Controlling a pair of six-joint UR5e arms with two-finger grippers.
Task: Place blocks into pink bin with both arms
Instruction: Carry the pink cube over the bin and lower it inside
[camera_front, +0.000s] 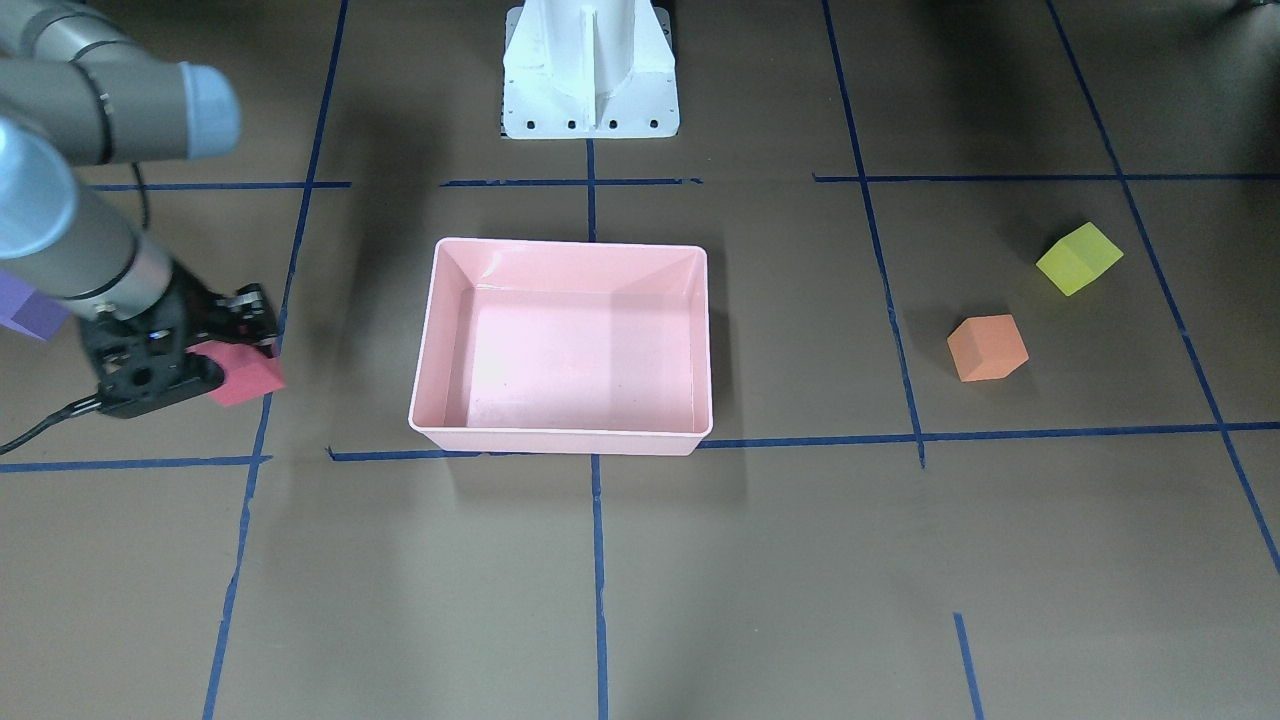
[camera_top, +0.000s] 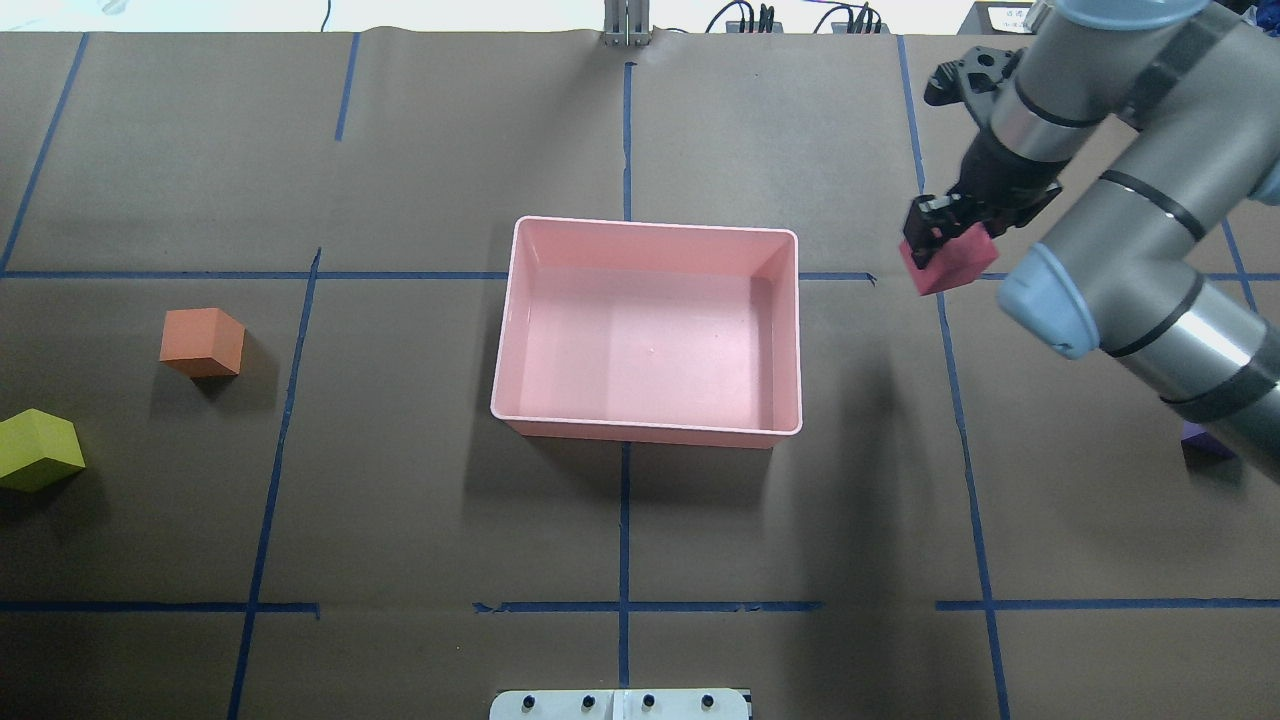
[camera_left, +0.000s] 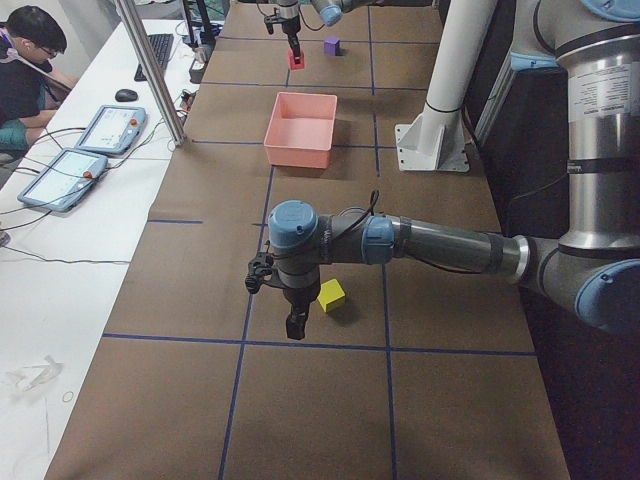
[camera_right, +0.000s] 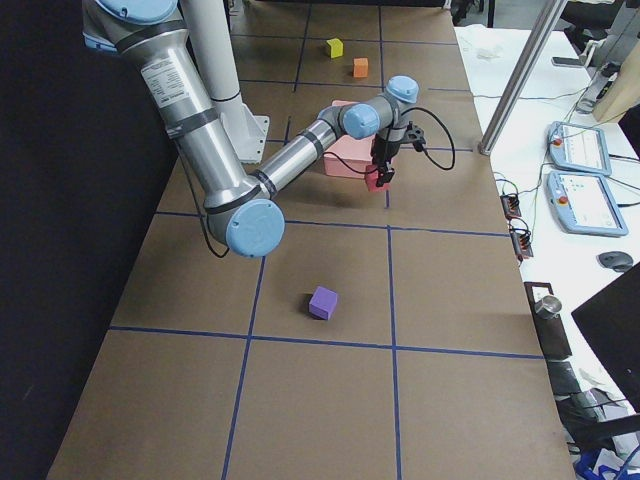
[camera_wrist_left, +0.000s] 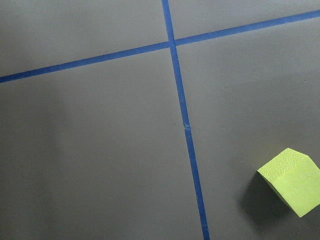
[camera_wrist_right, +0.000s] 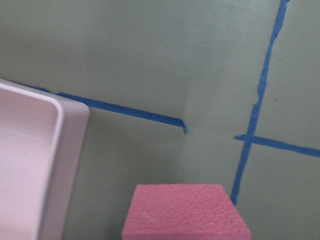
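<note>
The red block (camera_top: 952, 268), gripped by the right claw (camera_top: 935, 250), should be released only once past the rim of the pink bin (camera_top: 650, 223). The left claw (camera_left: 294, 322) is empty; whether it is open or closed cannot be told.

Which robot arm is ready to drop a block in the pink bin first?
Right. The right gripper holds the red block close beside the pink bin. The left gripper hangs near the yellow-green block, which lies on the table far from the bin.

Glossy bin (camera_front: 570, 268) — red block (camera_wrist_right: 185, 212) perhaps foam
</note>
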